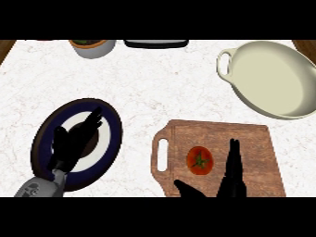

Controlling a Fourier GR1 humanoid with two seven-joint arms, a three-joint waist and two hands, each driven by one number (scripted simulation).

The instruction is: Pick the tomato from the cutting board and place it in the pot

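tomato (200, 160): sitting on cutting board (246, 152), near right, untouched
right hand (230, 173): fingers straight, close together, holding nothing, reaching in just right of tomato
left hand (75, 139): resting open over plate (44, 139), near left
pot (280, 78): far right, waiting
progress: grasp, lift and placing all remaining
hidden: right palm and forearm cut off at near edge

Red tomato (200, 160), brown wooden cutting board (256, 139), cream pot (276, 78), white marbled counter (167, 88).
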